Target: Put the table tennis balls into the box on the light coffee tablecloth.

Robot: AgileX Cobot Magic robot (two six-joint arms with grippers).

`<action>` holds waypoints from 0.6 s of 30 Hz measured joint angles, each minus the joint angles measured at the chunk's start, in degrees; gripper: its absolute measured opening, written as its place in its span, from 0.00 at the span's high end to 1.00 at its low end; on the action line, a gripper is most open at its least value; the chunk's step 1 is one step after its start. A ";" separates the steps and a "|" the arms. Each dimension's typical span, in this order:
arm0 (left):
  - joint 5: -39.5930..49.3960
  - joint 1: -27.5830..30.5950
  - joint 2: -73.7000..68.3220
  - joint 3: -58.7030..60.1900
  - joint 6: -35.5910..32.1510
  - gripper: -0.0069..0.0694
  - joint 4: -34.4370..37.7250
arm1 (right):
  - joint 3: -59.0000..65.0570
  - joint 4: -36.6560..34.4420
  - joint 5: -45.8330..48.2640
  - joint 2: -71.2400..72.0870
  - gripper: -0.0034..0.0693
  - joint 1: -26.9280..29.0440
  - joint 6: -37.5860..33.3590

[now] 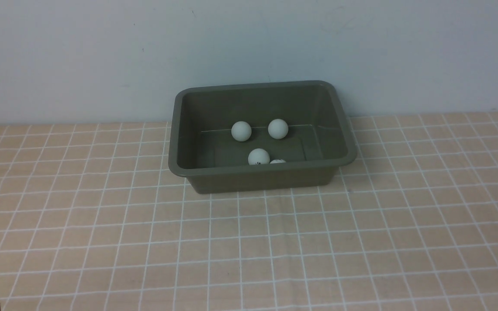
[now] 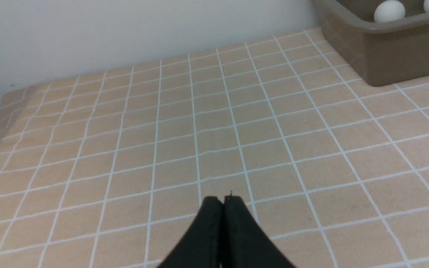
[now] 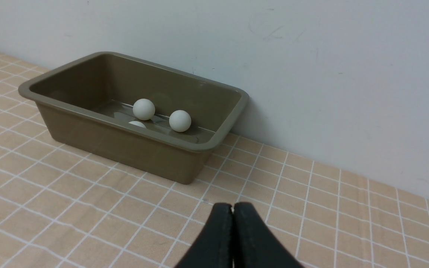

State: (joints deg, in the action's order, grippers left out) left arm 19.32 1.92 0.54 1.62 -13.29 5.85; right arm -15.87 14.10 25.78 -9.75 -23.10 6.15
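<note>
Balls [image 1: 241, 131] were seen inside the box [image 1: 180, 166], a fourth half hidden behind its near wall. Left gripper [image 2: 223, 201] and right gripper [image 3: 232, 207] were pressed closed, empty, their arms cut off.

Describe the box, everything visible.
The box is an olive-green rectangular tub, plastic by its look, with rounded corners, a flared rim and sloping walls. It sits upright and open-topped on the checked cloth, close to the back wall. Four white balls lie on its floor, the nearest mostly hidden by the front rim. No gripper touches it.
</note>
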 joint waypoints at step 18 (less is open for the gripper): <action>2.28 0.00 0.00 0.05 6.50 1.00 -3.44 | 0.00 0.04 0.00 0.00 0.97 0.00 0.00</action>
State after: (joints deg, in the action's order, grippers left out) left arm 21.60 1.92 0.54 1.67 -6.79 2.41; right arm -15.87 14.15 25.78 -9.75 -23.10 6.15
